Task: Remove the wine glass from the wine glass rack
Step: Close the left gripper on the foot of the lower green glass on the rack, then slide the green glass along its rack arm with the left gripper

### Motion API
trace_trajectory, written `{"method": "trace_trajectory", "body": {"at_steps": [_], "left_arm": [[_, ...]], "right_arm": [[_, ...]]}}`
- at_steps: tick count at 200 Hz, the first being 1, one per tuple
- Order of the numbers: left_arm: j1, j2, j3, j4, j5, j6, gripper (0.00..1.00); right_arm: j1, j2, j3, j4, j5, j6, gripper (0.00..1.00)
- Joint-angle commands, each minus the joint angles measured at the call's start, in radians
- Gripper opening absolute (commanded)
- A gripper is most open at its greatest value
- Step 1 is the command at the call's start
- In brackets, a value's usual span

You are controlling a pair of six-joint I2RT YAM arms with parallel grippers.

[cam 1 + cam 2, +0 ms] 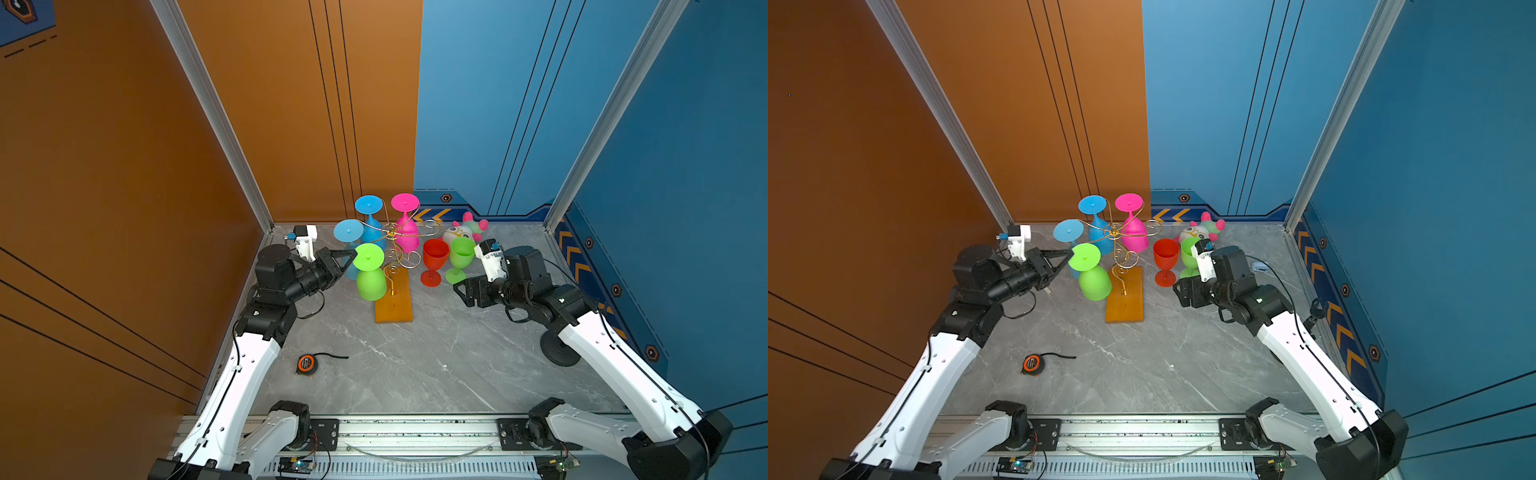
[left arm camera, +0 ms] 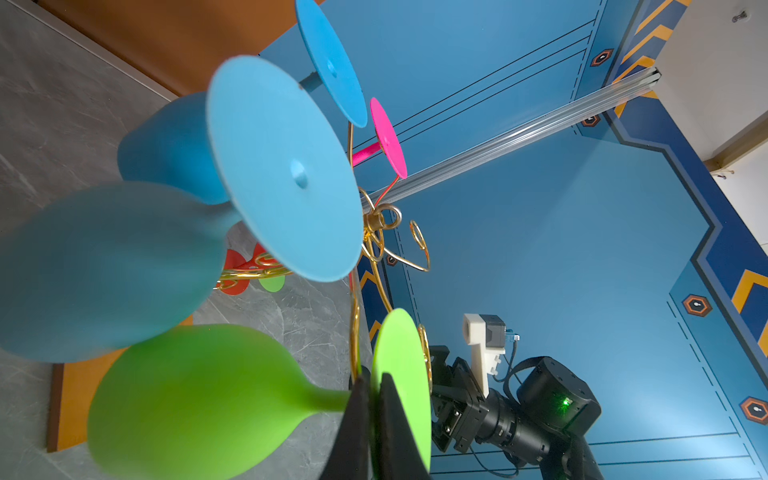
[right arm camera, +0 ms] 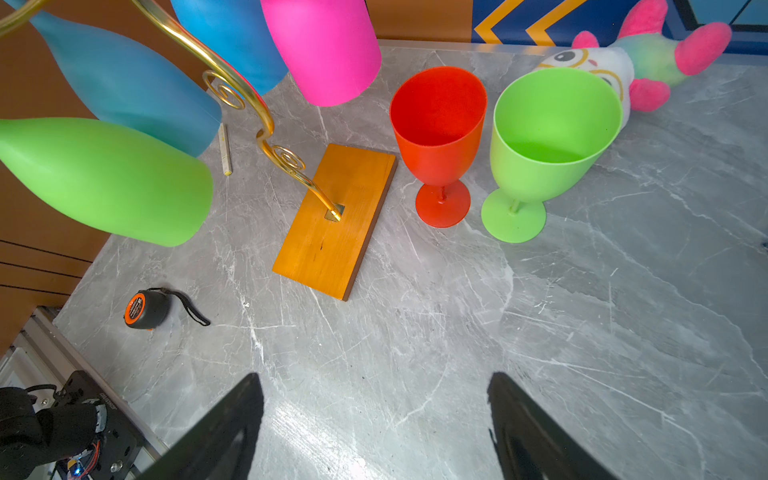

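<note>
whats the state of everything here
gold wire rack with wooden base, standing upright
lime green plastic wine glass, hanging upside down on the rack, edge of its foot being gripped
left claw, closing on the edge of its foot
right claw, open, empty
light blue wine glass, hanging upside down
darker blue wine glass, hanging upside down
pink wine glass, hanging upside down
red wine glass, upright on the table
second green wine glass, upright on the table

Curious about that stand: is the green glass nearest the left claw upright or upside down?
Upside down: that green glass hangs from the rack, foot on top, bowl down.
</note>
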Motion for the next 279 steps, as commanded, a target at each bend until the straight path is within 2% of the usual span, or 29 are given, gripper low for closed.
{"method": "trace_trajectory", "body": {"at_steps": [1,130,231,279], "left_arm": [[0.004,-0.003,0.006,0.004,0.030,-0.001,0.07],[0.036,-0.026,0.012,0.006,0.022,-0.057,0.00],[0.064,0.029,0.097,0.042,0.067,-0.144,0.00],[0.067,0.048,0.106,0.040,0.075,-0.141,0.00]], "right_arm": [[0.007,-0.018,-0.009,0.021,0.022,0.016,0.86],[0.015,-0.018,-0.007,0.025,0.024,0.024,0.86],[0.021,-0.019,-0.011,0.034,0.020,0.036,0.86],[0.021,-0.033,-0.018,0.034,0.024,0.036,0.86]]}}
